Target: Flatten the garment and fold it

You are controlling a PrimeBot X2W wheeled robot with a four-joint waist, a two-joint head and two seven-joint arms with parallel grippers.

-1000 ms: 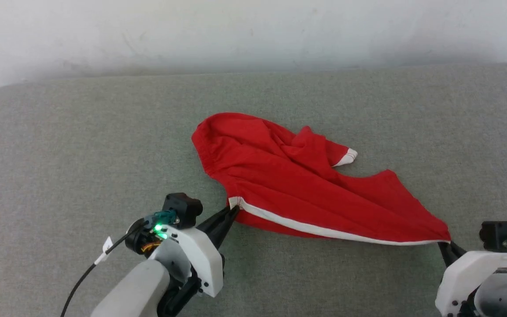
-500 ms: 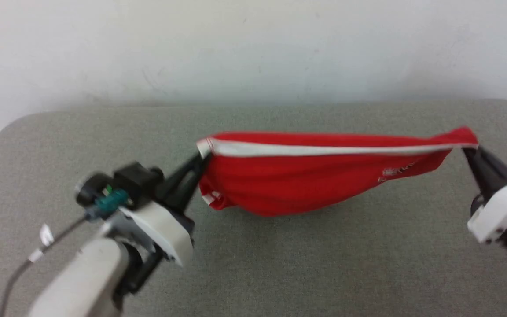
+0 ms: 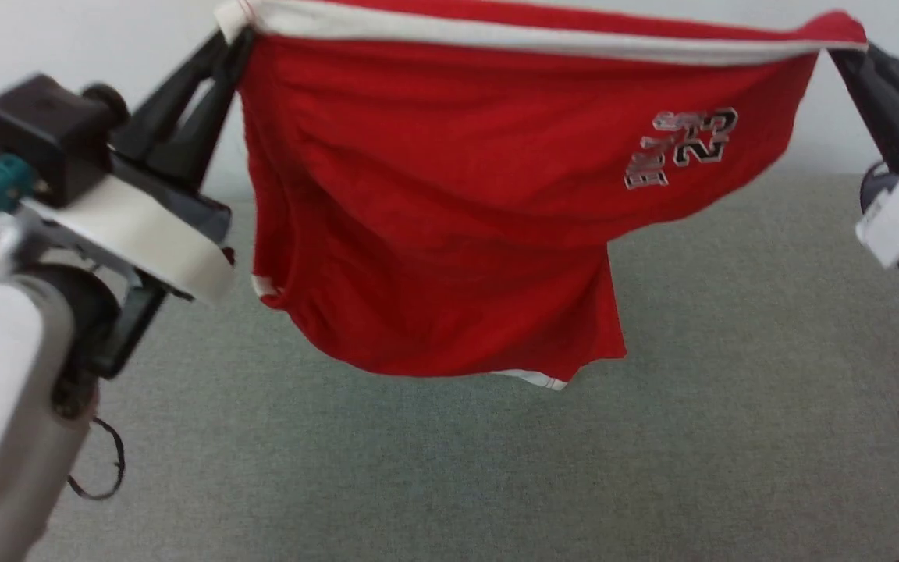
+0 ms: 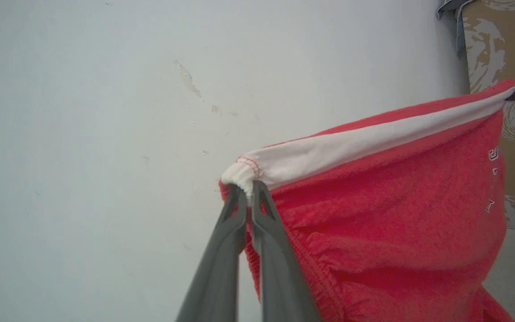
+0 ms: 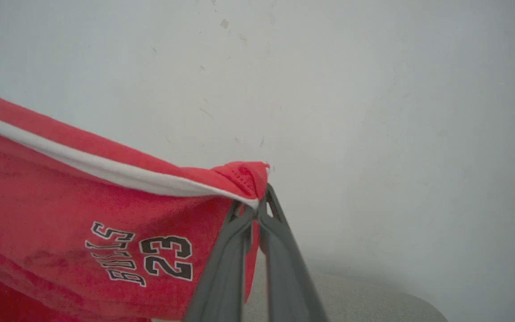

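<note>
The garment (image 3: 434,203), bright red shorts with a white stripe along the top edge and "BULLS 23" lettering (image 3: 684,147), hangs in the air above the grey surface (image 3: 730,406). It is stretched between both grippers. My left gripper (image 3: 227,43) is shut on its left corner, and the left wrist view shows that gripper (image 4: 248,194) pinching the white bunched end of the garment (image 4: 373,214). My right gripper (image 3: 843,51) is shut on the right corner; in the right wrist view that gripper (image 5: 259,201) clamps the red tip of the garment (image 5: 83,214). The lower part sags in folds.
A pale wall (image 3: 67,31) rises behind the grey padded surface. A loose black cable (image 3: 102,468) dangles under my left arm. A brown patterned box (image 4: 503,49) stands at the far right in the left wrist view.
Both grippers have lifted the garment from lying crumpled on the surface to hanging high in the air, stretched wide. The head camera has also tilted upward.
</note>
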